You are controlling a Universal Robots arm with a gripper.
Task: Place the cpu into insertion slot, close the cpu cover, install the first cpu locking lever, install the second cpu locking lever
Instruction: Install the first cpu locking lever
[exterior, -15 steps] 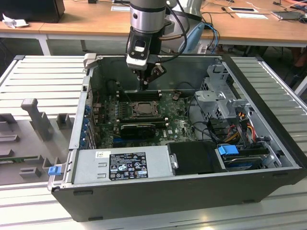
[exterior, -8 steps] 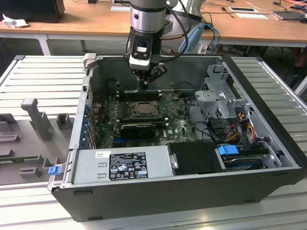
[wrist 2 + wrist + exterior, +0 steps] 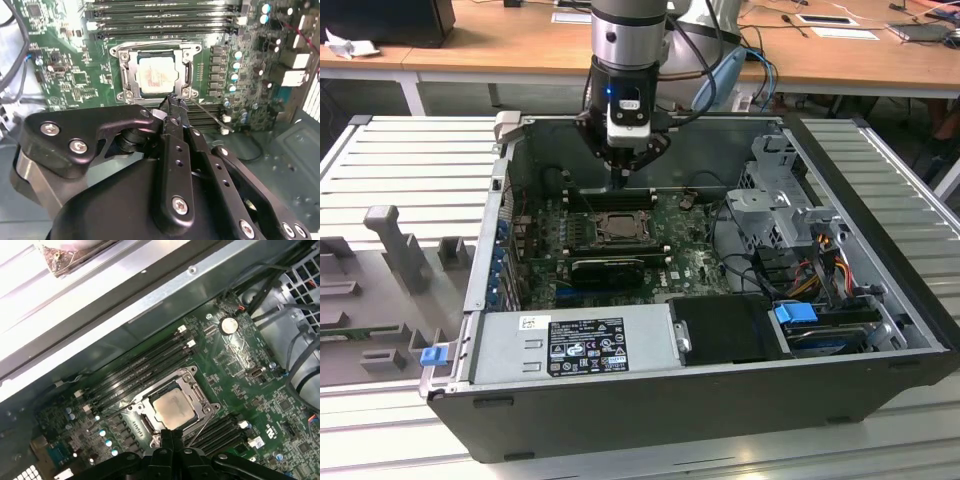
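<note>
The cpu (image 3: 155, 75) (image 3: 172, 410), with its pale silver top, lies flat in the insertion slot (image 3: 143, 423) on the green board (image 3: 695, 262). The silvery cpu cover (image 3: 128, 67) (image 3: 194, 390) lies down around it, framing the chip. My gripper (image 3: 171, 106) (image 3: 169, 436) is shut, its fingertips pressed together with nothing visible between them. It hovers at the socket's edge, next to a thin metal lever rod (image 3: 209, 117) (image 3: 200, 426) that sticks out at an angle. In the exterior view my gripper (image 3: 620, 182) hangs just behind the socket (image 3: 617, 227).
The work is inside an open computer case (image 3: 480, 280). Long black memory slots (image 3: 165, 20) run on both sides of the socket, with a black card (image 3: 610, 270) in front. Cables (image 3: 820, 262) and a drive cage (image 3: 775, 200) fill the exterior view's right; a power supply (image 3: 575, 343) lies in front.
</note>
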